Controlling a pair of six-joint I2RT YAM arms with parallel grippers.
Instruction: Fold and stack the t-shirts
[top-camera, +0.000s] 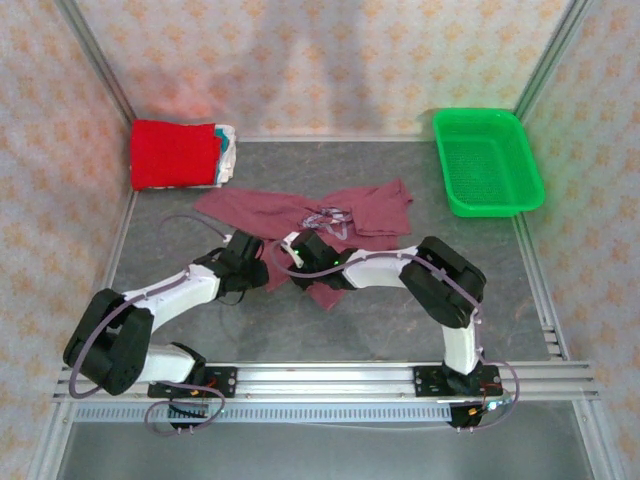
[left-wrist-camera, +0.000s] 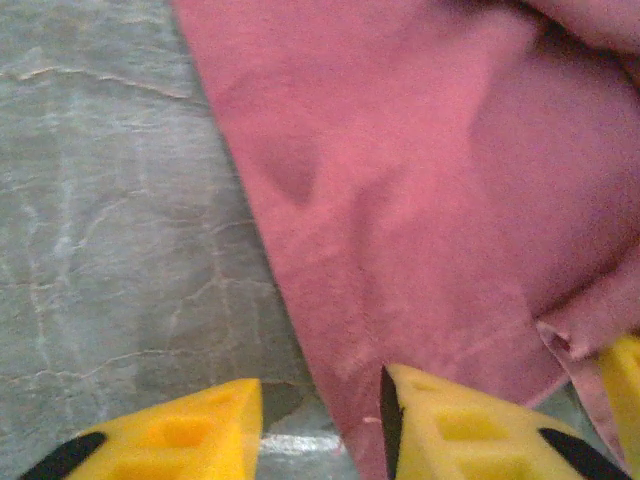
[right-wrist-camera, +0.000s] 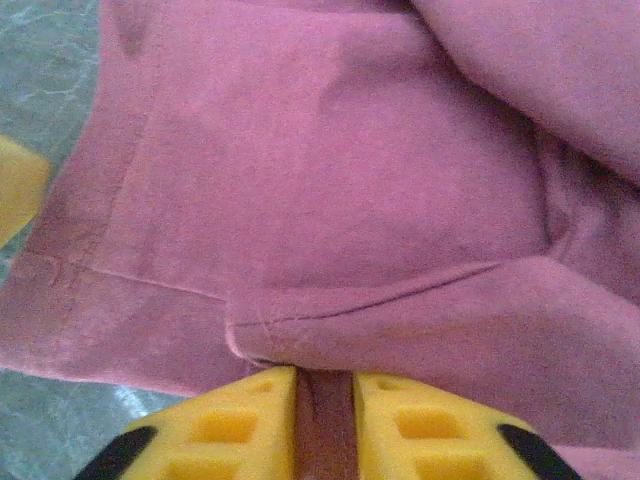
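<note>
grey table (top-camera: 520, 260); wrist view: right tool (right-wrist-camera: 325, 385) pinches t-shirt (right-wrist-camera: 330, 200)

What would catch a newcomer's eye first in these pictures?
The crumpled maroon shirt in the middle stands out first. The right gripper pinches a fold of it, and the left gripper stands open at its edge. Next come the bright colours at the back: a folded red shirt far left and a green basket far right.

No legible text, label, brand or number recorded. The maroon t-shirt (top-camera: 250, 210) bears a white print (top-camera: 329, 215), crumpled and too small to read from the overhead view; wording undetermined
</note>
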